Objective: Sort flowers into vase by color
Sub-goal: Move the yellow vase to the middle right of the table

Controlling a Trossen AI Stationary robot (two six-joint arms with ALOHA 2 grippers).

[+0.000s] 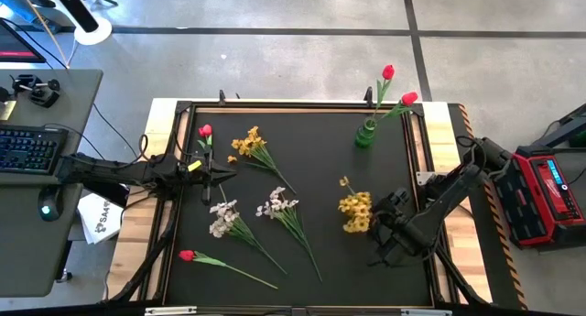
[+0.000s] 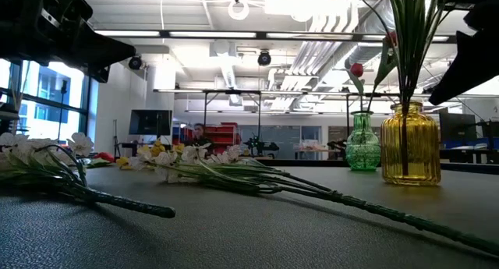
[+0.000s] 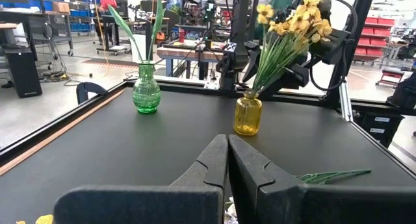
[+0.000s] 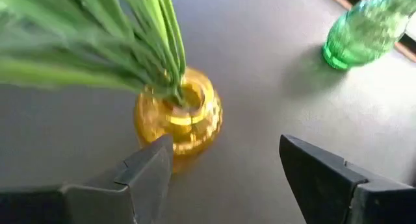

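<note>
A yellow vase (image 4: 179, 117) holds a bunch of yellow flowers (image 1: 355, 211). My right gripper (image 4: 224, 146) is open just above and beside the vase, touching nothing. It lies at the right in the high view (image 1: 389, 215). A green vase (image 1: 365, 135) at the far right holds two red tulips (image 1: 388, 71). On the table lie a yellow cluster (image 1: 247, 144), two white sprays (image 1: 222, 217) (image 1: 277, 202) and two red tulips (image 1: 205, 131) (image 1: 188, 256). My left gripper (image 3: 227, 146) is shut and empty, raised above the table's left side (image 1: 227, 176).
The black table top (image 1: 311, 169) has a raised black frame (image 1: 165, 124) around it. Both vases stand in the right half, as the low view shows (image 2: 405, 144) (image 2: 362, 143). A desk with a keyboard (image 1: 27, 149) stands left of the table, and a red box (image 1: 549, 192) stands right of it.
</note>
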